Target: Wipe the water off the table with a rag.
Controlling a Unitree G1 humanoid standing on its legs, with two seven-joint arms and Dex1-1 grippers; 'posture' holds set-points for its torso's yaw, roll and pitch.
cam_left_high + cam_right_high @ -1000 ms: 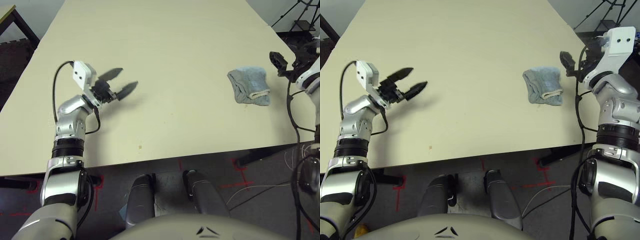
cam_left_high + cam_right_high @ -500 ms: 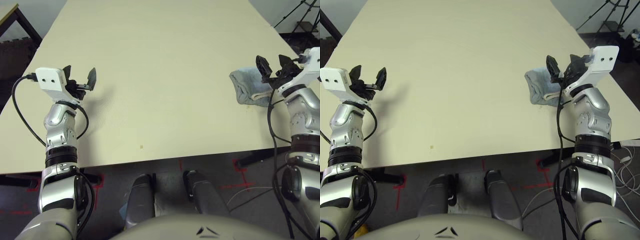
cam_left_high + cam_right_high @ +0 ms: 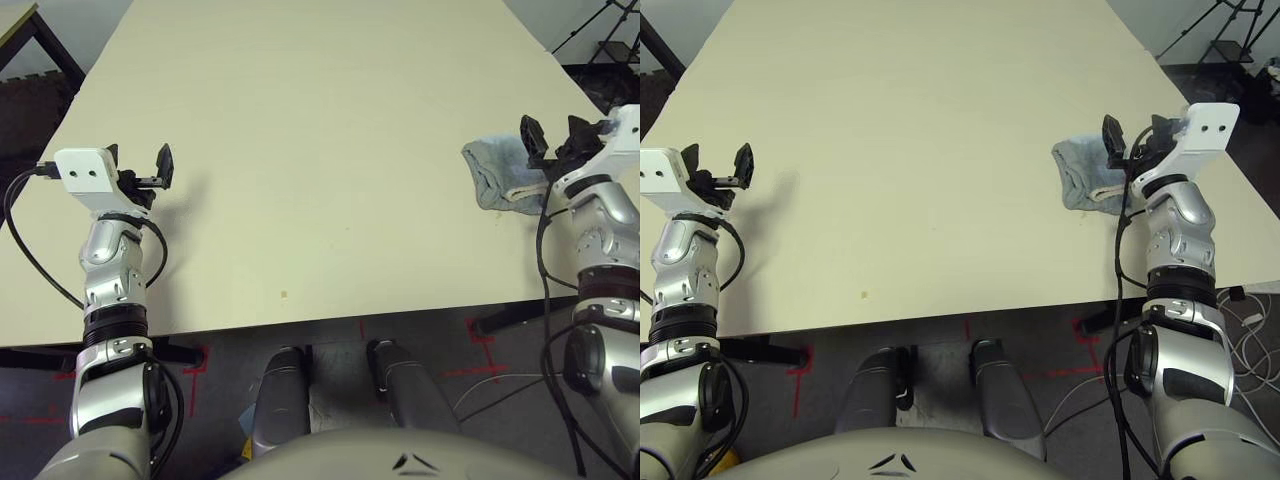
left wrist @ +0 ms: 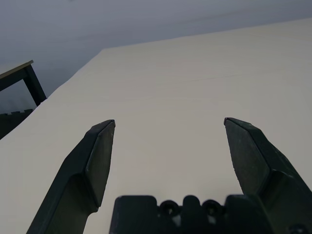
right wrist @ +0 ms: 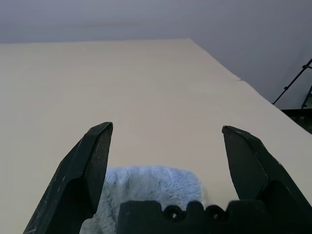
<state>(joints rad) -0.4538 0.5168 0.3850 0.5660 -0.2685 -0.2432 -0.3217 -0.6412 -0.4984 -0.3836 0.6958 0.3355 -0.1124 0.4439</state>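
Observation:
The blue-grey rag (image 3: 495,175) with its cream hem lies crumpled near the right edge of the pale cream table (image 3: 330,120). My right gripper (image 3: 555,140) hovers open just above and behind the rag's right side; in the right wrist view the rag (image 5: 146,187) sits low between the spread fingers (image 5: 92,161). My left gripper (image 3: 138,165) stands open over the table's left part, with bare tabletop between its fingers (image 4: 100,151). The water is out of view.
A tiny tan speck (image 3: 283,294) marks the table near its front edge. A smaller dark-framed table (image 3: 20,25) stands at the far left and a tripod (image 3: 600,20) at the far right. Cables (image 3: 590,320) hang by my right arm.
My left gripper has pulled back from the table's middle to its left edge and turned to point forward. My right gripper has barely moved and is still by the rag.

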